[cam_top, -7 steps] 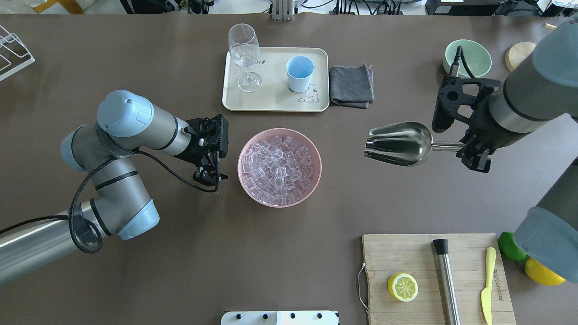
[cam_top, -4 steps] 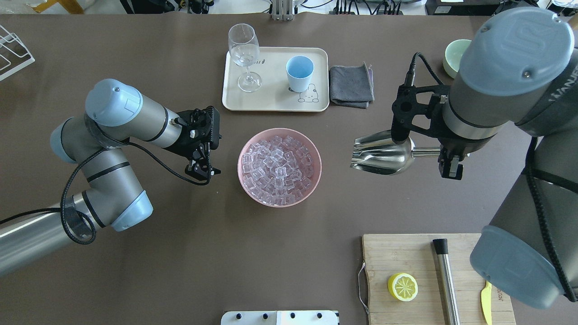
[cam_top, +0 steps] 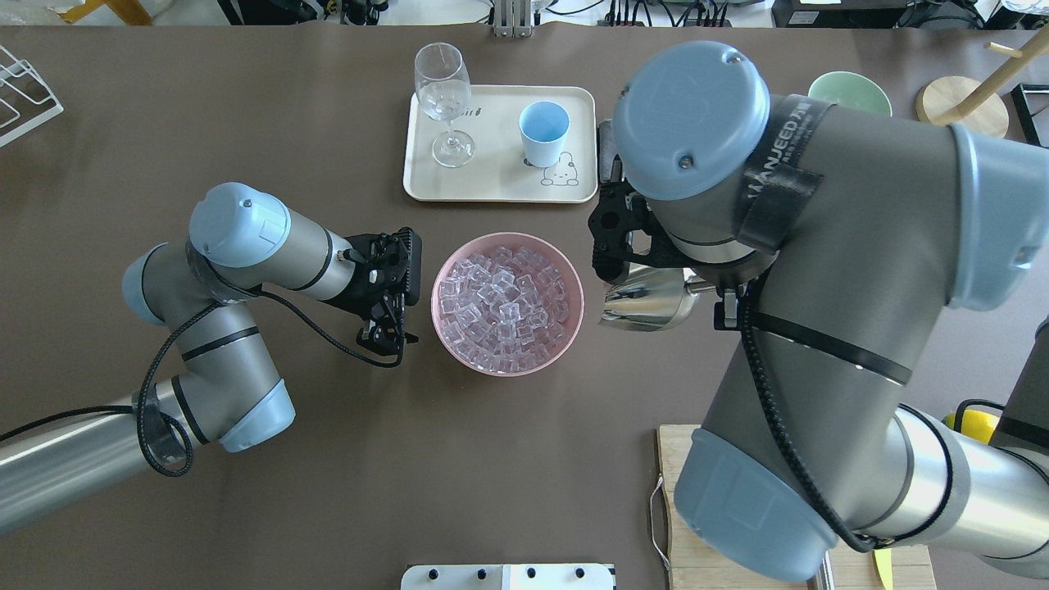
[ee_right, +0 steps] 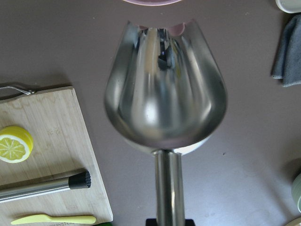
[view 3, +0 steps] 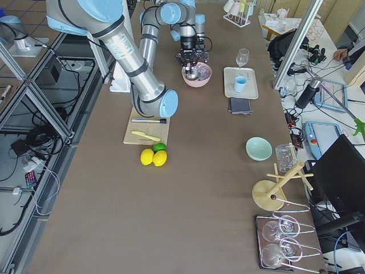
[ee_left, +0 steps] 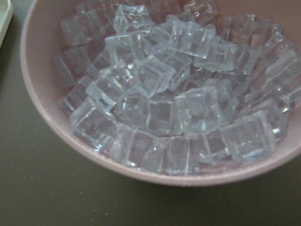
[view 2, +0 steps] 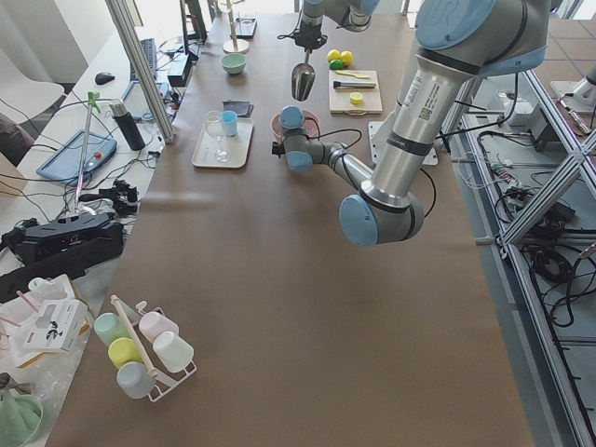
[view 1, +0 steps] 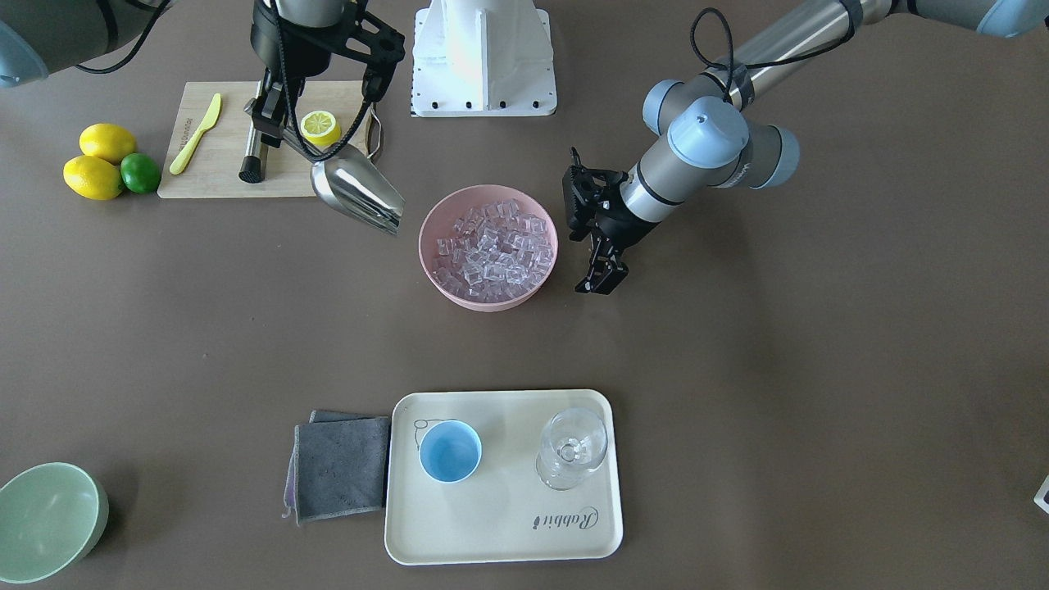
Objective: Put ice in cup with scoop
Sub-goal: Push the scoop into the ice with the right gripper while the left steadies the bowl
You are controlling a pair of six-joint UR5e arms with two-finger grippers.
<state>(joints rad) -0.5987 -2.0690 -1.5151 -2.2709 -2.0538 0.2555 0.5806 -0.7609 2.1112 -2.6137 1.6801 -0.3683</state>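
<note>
A pink bowl (cam_top: 508, 370) is set at the middle of the bench (cam_top: 328, 492) and is heaped with ice (cam_top: 504, 299); in the left wrist view the clear cubes are seen piled up to the rim. No ice is seen outside it.

The scoop (view 1: 356, 192) is gripped by its handle in the right tool (view 1: 274, 131), whose fingers are closed on it. Its trough is shown empty in the right wrist view. It is held off the bench with its mouth tilted down toward the bowl, close to the rim on the robot's right side.

The left tool (cam_top: 383, 334) is held low, just beside the bowl's other side. Its fingers are seen apart, with nothing between them.

Beyond the bowl a cream tray (cam_top: 492, 184) is laid, on which the cup (cam_top: 543, 133) and a stemmed glass (cam_top: 443, 98) are stood upright and well apart. The cup is seen empty. A grey cloth (view 1: 340, 467) is laid against the tray. A green bowl (view 1: 49, 520), well off at the bench's corner, is also seen empty.
</note>
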